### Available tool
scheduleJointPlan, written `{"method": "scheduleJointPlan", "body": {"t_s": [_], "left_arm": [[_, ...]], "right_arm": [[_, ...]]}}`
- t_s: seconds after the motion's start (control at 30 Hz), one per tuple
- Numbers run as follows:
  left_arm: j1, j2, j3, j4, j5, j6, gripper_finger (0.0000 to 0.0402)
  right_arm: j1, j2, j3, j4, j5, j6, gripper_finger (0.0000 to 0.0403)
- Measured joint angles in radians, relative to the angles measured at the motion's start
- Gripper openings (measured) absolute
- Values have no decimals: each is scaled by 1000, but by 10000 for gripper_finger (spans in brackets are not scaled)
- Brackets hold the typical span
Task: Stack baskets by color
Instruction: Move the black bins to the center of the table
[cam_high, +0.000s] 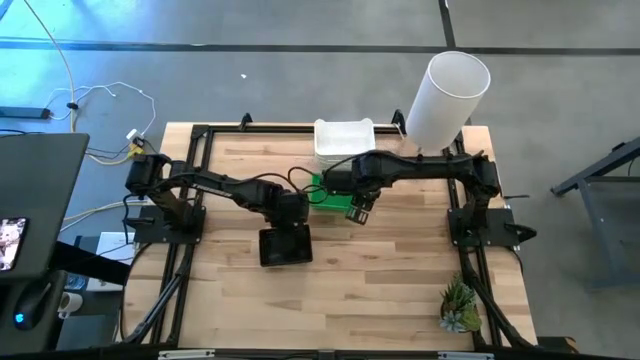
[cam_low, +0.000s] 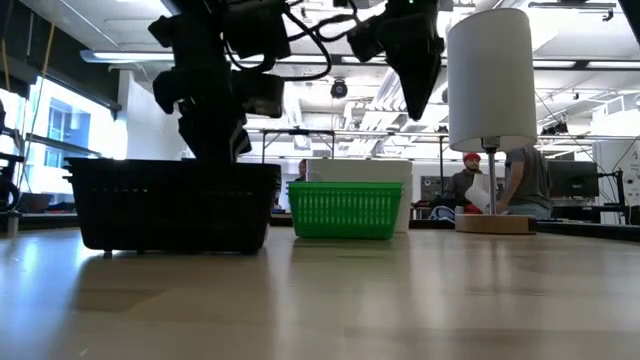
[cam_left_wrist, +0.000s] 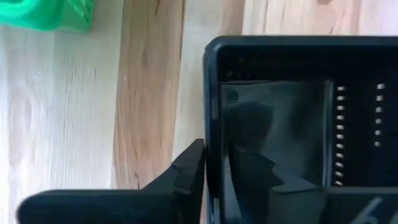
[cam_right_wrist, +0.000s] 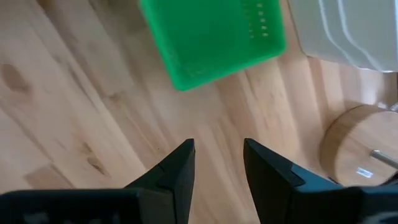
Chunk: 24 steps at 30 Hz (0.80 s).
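Note:
A black basket (cam_high: 285, 247) with slotted sides sits flat on the wooden table (cam_high: 400, 290), near the middle. My left gripper (cam_high: 288, 215) points down over its far wall, fingers a little apart, one outside (cam_left_wrist: 186, 174) and one inside (cam_left_wrist: 261, 171). A green basket (cam_high: 330, 195) rests on the table just beyond it, and a white basket (cam_high: 345, 140) sits at the far edge. My right gripper (cam_right_wrist: 217, 149) hangs open and holds nothing, high above bare wood beside the green basket (cam_right_wrist: 211, 37). My left gripper straddles the black basket's far side wall (cam_left_wrist: 212, 124) from above, one finger inside the basket and one outside. Whether either finger touches the wall, I cannot tell. The basket (cam_low: 170, 205) stands level with its bottom on the table.
A tall white cylinder (cam_high: 445, 95) on a round wooden base (cam_right_wrist: 354, 149) stands at the far right corner. A small potted plant (cam_high: 460, 305) is at the near right. Bare wood lies along the near half of the table. People sit beyond the table (cam_low: 500, 180).

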Motion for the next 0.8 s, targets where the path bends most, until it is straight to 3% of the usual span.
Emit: {"method": "scheduleJointPlan", "body": {"t_s": [0.37,0.8], "left_arm": [[-10,-6,92,-166,4,44,132],[-76,-39,105,-253,-2,54,132]], "right_arm": [[117,0,0,111,-10,125,124],[203,0,0,298,-22,93,124]]}}
